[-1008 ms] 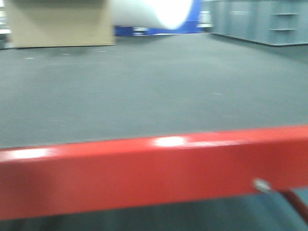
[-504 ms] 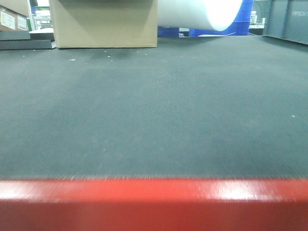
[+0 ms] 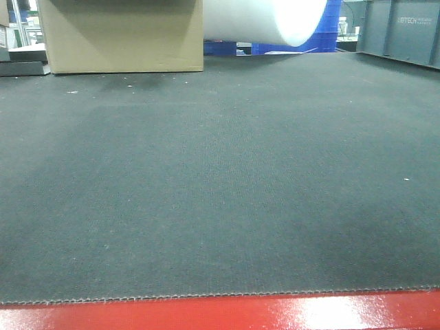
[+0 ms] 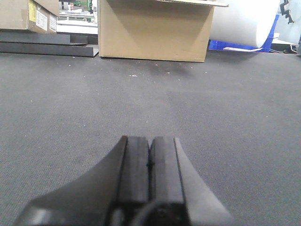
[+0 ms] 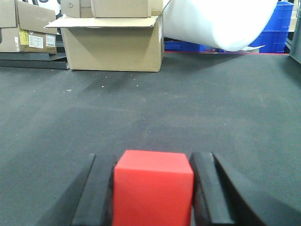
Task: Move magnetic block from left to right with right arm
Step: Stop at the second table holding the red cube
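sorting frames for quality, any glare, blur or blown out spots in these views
Front view: carpet crisp, glare patches on the red strip, white roll blown out. Left wrist view: left pincer close and slightly soft, far background washed out. Right wrist view: magnetic block evenly lit, slightly soft edges.

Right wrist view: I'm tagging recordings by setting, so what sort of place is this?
Probably a warehouse or storeroom: stacked cardboard boxes, blue plastic crates and a large white roll beyond a dark mat.
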{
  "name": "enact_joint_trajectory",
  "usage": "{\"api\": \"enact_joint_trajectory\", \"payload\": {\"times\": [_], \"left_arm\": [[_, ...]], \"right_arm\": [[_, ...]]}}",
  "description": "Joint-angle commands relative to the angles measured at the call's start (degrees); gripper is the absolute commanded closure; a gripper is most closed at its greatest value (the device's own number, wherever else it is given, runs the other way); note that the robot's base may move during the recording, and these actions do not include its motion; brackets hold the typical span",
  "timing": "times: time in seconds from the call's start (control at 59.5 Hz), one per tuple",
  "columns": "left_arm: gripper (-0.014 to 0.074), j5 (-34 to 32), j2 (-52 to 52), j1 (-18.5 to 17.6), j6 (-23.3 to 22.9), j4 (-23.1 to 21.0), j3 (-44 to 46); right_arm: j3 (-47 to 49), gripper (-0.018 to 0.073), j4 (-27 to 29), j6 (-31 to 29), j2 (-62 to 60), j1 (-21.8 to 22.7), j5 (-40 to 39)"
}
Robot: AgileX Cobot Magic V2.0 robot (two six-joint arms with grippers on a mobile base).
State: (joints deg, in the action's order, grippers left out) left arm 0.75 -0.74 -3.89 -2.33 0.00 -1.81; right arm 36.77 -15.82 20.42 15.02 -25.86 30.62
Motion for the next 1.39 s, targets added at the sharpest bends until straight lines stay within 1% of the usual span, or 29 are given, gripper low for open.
{"api": "enact_joint_trajectory", "payload": {"times": [0.0, 0.773, 0.907, 0.974, 1.075, 1.142, 1.277, 1.378], "left_arm": [[0.0713, -5.22, -0.63, -0.38, -0.38, 0.00, -0.59], [0.0713, -5.22, -0.63, -0.38, -0.38, 0.00, -0.59], [0.0713, -5.22, -0.63, -0.38, -0.38, 0.00, -0.59], [0.0713, -5.22, -0.63, -0.38, -0.38, 0.00, -0.59], [0.0713, -5.22, -0.63, -0.38, -0.38, 0.00, -0.59], [0.0713, -5.22, -0.63, -0.38, -0.38, 0.00, -0.59], [0.0713, -5.22, -0.63, -0.38, -0.38, 0.00, -0.59], [0.0713, -5.22, -0.63, -0.38, -0.38, 0.00, -0.59]], "right_arm": [[1.49, 0.0303, -1.32, -0.51, 0.82, 0.38, -5.08], [1.49, 0.0303, -0.82, -0.51, 0.82, 0.38, -5.20], [1.97, 0.0303, -0.87, -0.51, 1.67, 0.38, -7.11], [3.37, 0.0303, -0.82, -0.51, 3.82, 0.38, -7.94], [6.83, 0.0303, -0.65, -0.75, 10.12, 0.14, -7.98], [9.61, 0.0303, 0.71, -2.33, 15.55, -0.54, -7.92], [15.73, 0.0303, 5.00, -7.49, 27.14, -4.35, -7.50], [20.05, 0.0303, 5.43, -8.21, 35.11, -7.44, -5.55]]}}
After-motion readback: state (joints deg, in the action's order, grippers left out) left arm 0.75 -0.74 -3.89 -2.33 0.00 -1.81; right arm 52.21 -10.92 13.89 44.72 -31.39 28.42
